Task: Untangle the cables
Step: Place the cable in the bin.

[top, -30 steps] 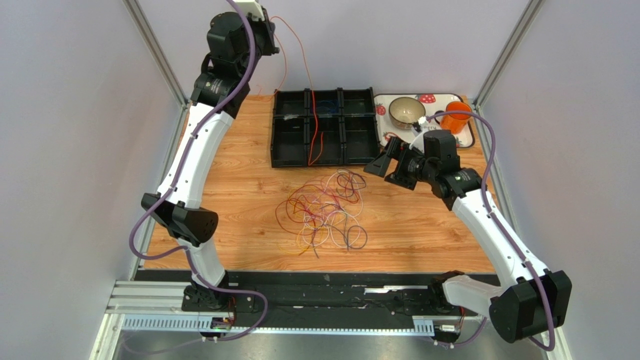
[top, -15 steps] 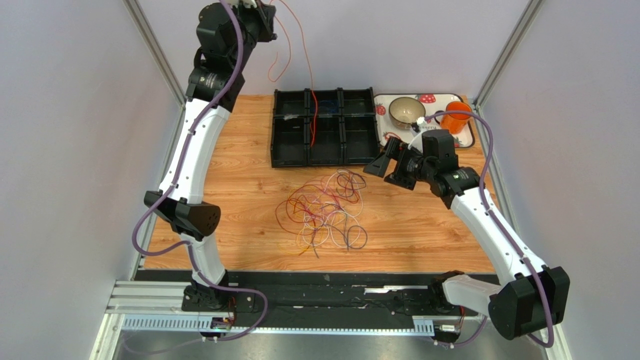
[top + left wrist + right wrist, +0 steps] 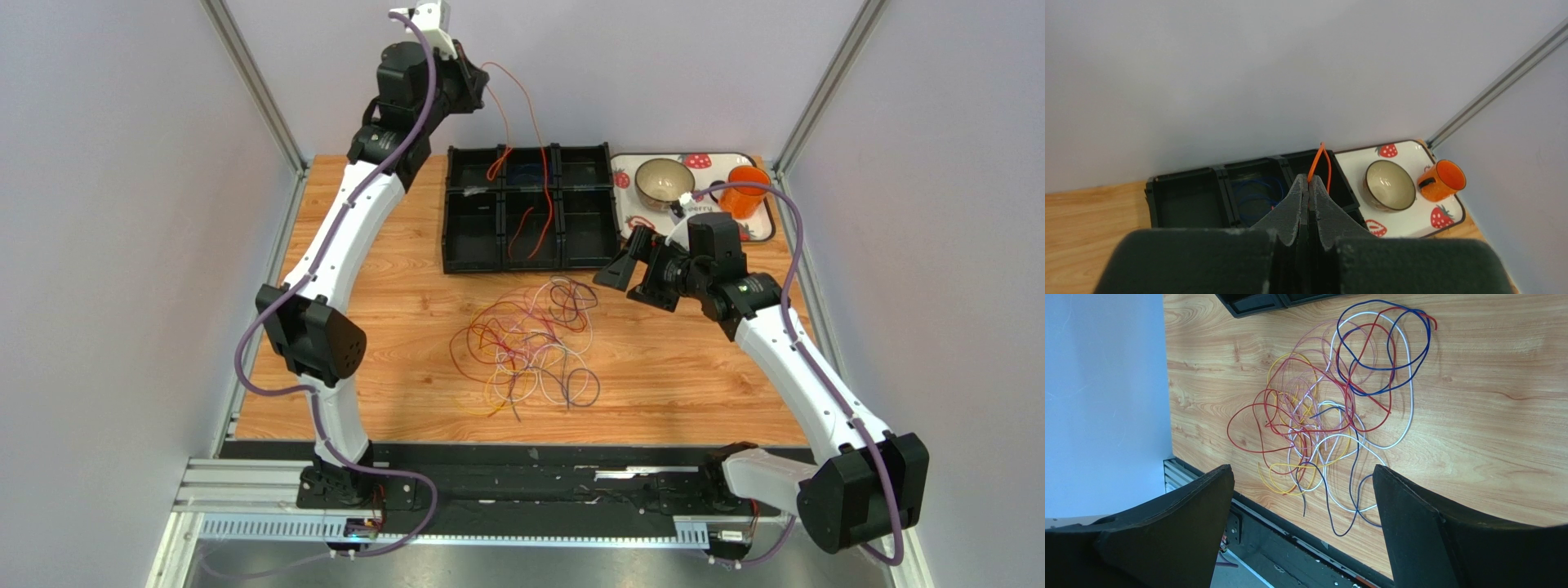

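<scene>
Progress check: I'd say this one's barely past the start. The left gripper [image 3: 472,83] is up high at the far side with its fingers pinched flat shut on one orange cable [image 3: 1316,162], which dangles down into the black compartment box [image 3: 491,265]. So that strand looks free of the mess and about to be dropped in. In the left wrist view there's also a blue cable [image 3: 1257,190] sitting in the middle far compartment, so maybe one is sorted already. Everything else is left: the tangled cables [image 3: 534,343] lie in one knot mid-table, just near of the box, with red, yellow, blue, white and pinkish loops all crossing each other. The right gripper [image 3: 623,261] hovers just right of the pile, jaws spread wide, holding nothing. The surface is a wood-grain table [image 3: 405,368], with a strawberry tray [image 3: 751,156] carrying a bowl [image 3: 664,181] and orange mug [image 3: 743,194] at the far right. Plain pale walls, metal frame posts in the corners.
</scene>
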`<control>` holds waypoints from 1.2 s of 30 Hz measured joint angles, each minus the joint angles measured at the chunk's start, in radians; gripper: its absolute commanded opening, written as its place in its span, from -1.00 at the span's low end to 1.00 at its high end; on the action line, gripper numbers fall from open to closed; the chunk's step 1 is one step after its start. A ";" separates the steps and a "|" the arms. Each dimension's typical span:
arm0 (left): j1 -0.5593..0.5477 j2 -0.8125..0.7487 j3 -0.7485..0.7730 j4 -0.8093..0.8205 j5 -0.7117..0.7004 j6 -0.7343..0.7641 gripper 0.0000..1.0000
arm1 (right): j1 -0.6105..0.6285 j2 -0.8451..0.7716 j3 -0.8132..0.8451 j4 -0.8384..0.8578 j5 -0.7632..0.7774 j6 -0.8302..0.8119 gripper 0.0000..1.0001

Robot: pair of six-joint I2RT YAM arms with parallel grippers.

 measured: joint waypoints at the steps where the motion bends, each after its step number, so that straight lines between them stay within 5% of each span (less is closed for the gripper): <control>1: -0.004 0.000 -0.010 0.002 0.001 -0.003 -1.00 | 0.000 0.000 0.000 0.000 0.000 0.000 0.75; 18: -0.062 0.003 -0.291 0.079 -0.003 -0.068 -1.00 | 0.000 0.000 -0.023 0.001 -0.001 0.000 0.74; 36: -0.087 0.143 -0.303 0.190 0.024 -0.093 -1.00 | 0.000 -0.002 -0.046 0.002 -0.001 -0.004 0.72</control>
